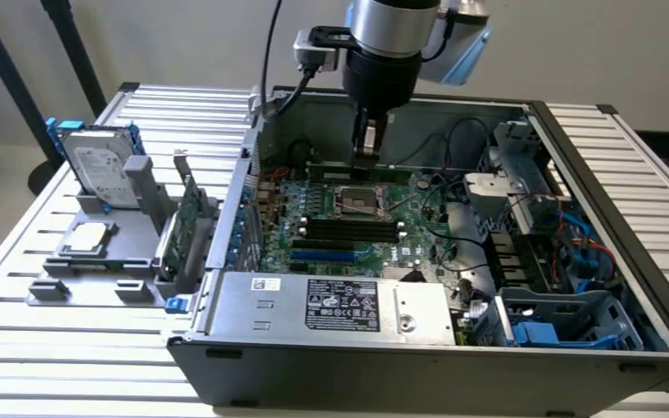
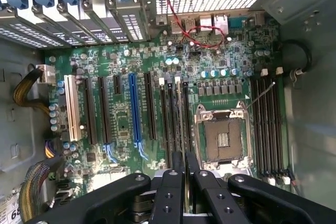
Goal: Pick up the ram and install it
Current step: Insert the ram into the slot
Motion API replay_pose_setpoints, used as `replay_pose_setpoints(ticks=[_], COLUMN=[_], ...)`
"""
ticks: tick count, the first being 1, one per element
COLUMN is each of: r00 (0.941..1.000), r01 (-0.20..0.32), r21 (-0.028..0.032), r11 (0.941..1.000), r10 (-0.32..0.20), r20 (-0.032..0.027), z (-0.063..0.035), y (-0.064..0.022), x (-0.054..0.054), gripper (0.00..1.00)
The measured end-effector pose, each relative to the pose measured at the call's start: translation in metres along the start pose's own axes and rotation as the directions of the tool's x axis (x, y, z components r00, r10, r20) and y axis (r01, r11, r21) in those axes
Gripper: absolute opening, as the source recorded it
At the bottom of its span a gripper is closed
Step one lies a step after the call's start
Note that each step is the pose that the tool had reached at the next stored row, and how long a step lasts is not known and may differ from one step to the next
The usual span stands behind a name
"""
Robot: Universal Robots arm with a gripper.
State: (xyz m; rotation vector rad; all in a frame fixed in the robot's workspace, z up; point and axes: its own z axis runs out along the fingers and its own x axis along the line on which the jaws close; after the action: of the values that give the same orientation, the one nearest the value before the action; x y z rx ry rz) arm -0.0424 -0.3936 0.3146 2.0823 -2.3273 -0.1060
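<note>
The gripper (image 1: 366, 150) is hanging low inside the open computer case (image 1: 613, 157). Its jaws are pinching nearly together on a thin strip judged to be the ram (image 2: 186, 190), above the motherboard (image 2: 126, 129) and near the black memory slots (image 2: 176, 114) and the bare CPU socket (image 2: 223, 137). A stick travelling off the slot line is risking a skewed seating or a strike on the socket's exposed contacts. The case is holding the motherboard and a power supply (image 1: 334, 305), while the grey rack (image 1: 91, 261) at the exterior view's left is carrying a hard drive (image 1: 100, 165) and an expansion card (image 1: 189, 231).

wall (image 1: 172, 43): plain, pale | table (image 1: 79, 348): ribbed aluminium slats | light: bright, even
</note>
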Motion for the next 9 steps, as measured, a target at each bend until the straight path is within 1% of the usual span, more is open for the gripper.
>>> replay_pose_setpoints(ticks=[3,9], r00=[1.0000,1.0000], r01=[0.005,0.009], r21=[-0.0002,-0.0001], r11=[1.0000,1.0000], r10=[-0.005,-0.009], r20=[-0.0014,-0.0019], z=[0.0054,0.0164], y=[-0.0003,-0.0010], x=[0.000,0.001], gripper=[0.14,0.14])
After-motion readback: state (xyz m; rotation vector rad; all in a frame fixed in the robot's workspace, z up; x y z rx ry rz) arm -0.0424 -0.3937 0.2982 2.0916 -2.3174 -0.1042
